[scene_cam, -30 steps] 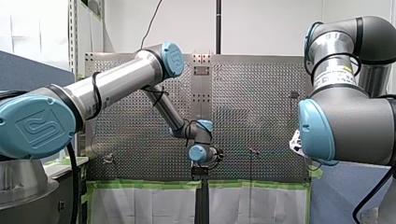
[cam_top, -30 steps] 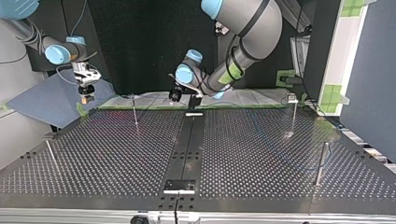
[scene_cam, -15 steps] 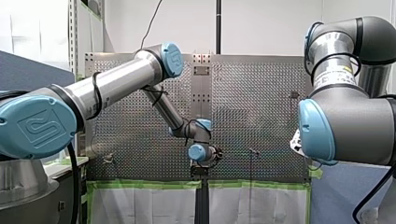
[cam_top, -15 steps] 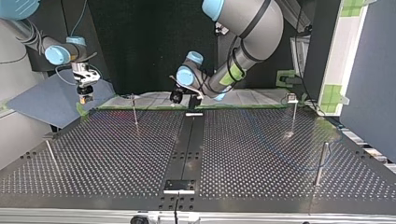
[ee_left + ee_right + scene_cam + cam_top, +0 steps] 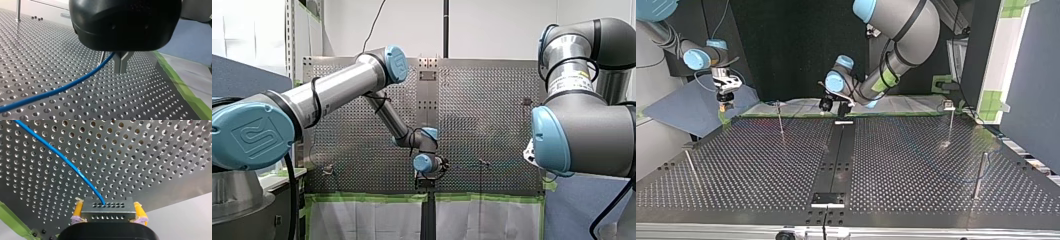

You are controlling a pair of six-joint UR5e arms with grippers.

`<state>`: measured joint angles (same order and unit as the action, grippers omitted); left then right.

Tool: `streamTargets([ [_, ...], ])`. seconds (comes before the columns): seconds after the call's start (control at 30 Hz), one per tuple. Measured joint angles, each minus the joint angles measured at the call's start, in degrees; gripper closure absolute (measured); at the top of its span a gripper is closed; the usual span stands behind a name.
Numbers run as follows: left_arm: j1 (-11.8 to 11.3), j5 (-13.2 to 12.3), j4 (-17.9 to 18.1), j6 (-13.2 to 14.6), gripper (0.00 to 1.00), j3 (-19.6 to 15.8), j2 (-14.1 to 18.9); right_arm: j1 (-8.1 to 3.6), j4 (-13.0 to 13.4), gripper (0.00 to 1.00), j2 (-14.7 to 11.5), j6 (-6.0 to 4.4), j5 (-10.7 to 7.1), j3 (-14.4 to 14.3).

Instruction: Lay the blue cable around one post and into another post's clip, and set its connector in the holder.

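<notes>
Desk is carrying four thin posts. I am making out cable around the near right one, so I am judging routing to be under way.

My left tool is hanging low at the desk's far middle edge in the top view, with cable running up into it. I cannot tell whether it is clenching. My right tool is grasping the connector between yellow pads, near the far corner at the top view's left. Cable is leaving the connector and trailing low over the desk.

Judgement: left should be travelling low while right is feeding slack, so the loop is not riding up the near post.

Top view is giving posts and both arms, but hardly any cable. Wrist views are giving the grips and the cable, and little else.
</notes>
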<state>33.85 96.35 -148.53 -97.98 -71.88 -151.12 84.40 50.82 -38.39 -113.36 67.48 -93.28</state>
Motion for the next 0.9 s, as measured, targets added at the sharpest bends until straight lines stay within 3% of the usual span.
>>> streamTargets([
  [0.23,0.17,1.96,0.11,1.55,1.0,0.05,0.0,-0.03,0.38,1.0,0.08,-0.04,0.04,0.05],
  [0.7,-0.17,4.36,-0.23,1.66,1.0,1.86,-0.06,0.33,0.09,1.0,0.95,0.03,1.29,1.92],
  [0.83,-0.31,4.83,-0.34,1.65,1.0,2.07,-0.06,0.45,-1.07,1.0,2.33,0.41,1.19,3.32],
  [0.9,-0.42,4.99,-0.35,1.65,1.0,2.13,-0.07,0.54,-2.16,1.0,2.89,1.09,1.18,4.39],
])
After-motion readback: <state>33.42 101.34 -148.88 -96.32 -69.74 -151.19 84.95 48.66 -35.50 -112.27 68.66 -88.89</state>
